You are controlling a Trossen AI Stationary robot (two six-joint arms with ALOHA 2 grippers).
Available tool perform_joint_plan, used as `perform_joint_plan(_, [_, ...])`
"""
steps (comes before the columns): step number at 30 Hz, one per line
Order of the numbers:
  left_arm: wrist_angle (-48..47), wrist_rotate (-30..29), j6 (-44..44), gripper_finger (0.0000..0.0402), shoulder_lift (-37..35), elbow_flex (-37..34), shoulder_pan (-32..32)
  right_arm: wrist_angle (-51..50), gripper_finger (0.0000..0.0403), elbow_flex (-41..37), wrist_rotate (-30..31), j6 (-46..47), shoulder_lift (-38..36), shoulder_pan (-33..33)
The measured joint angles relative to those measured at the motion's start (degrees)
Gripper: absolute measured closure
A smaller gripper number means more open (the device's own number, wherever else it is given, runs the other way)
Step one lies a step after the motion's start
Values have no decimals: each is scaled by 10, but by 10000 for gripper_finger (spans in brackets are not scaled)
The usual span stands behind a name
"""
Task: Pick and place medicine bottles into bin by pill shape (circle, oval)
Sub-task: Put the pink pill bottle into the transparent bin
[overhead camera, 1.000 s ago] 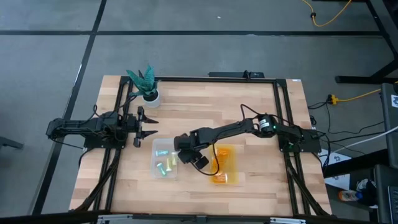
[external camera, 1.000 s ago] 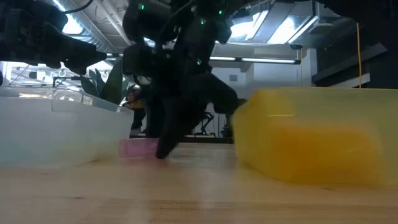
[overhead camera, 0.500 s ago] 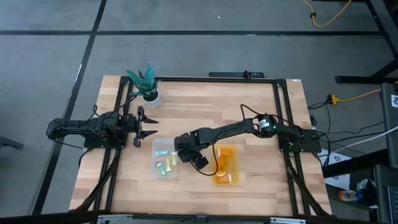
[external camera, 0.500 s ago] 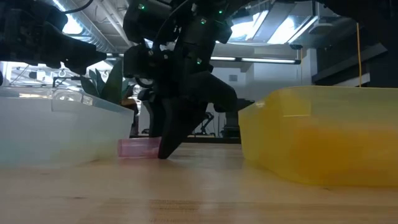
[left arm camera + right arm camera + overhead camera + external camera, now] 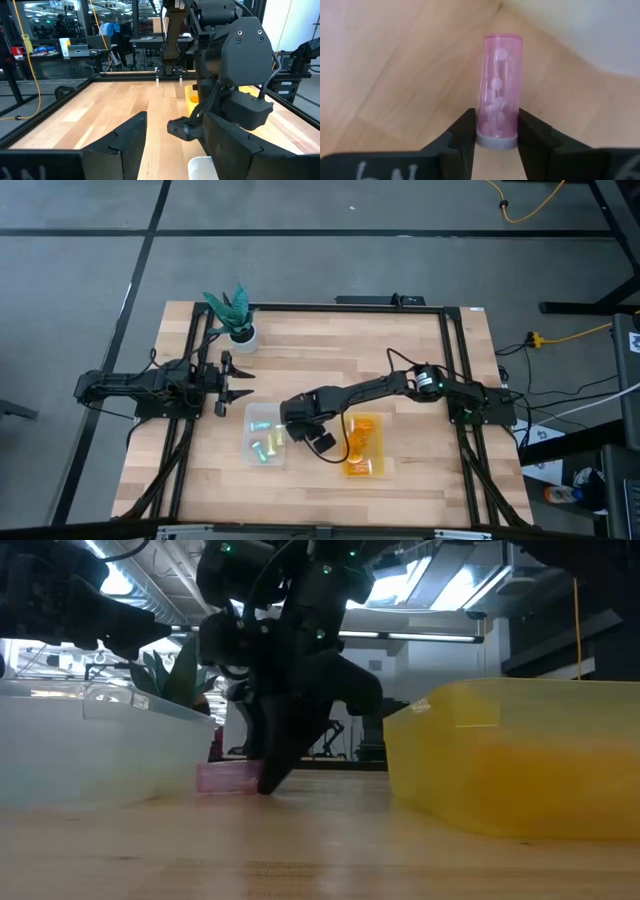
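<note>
High view: right gripper [image 5: 292,418] down between clear bin [image 5: 252,448] and yellow bin [image 5: 372,448]; left gripper [image 5: 232,378] waits open, far left. Low view: pink bottle [image 5: 227,778] lies on table. Right wrist: fingers [image 5: 461,135] flank its cap end, apparently clamped. Pick step; next, lift and bin by pill shape.

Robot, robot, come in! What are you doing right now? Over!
Right tool down on the table, fingers either side of pink bottle lying beside clear bin. Left tool open, waiting near the plant. Nothing blocking.
</note>
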Motion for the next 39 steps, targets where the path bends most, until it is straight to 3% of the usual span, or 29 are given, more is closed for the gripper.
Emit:
perform_joint_plan(6, [0,0,0,211,0,0,0,-105,278,73,13,22,0,-1])
perform_joint_plan(14, [0,0,0,211,0,0,0,-264,282,196,131,66,-1,-5])
perform_joint_plan(18, [0,0,-1,211,0,0,0,-223,277,230,128,59,-1,-7])
perform_joint_plan(24, [0,0,-2,211,0,0,0,-88,279,230,27,29,-1,-12])
perform_joint_plan(31, [0,1,-2,211,0,0,0,23,273,225,25,26,-1,-13])
perform_joint_plan(39, [0,1,-2,211,0,0,0,51,273,225,25,26,-1,-13])
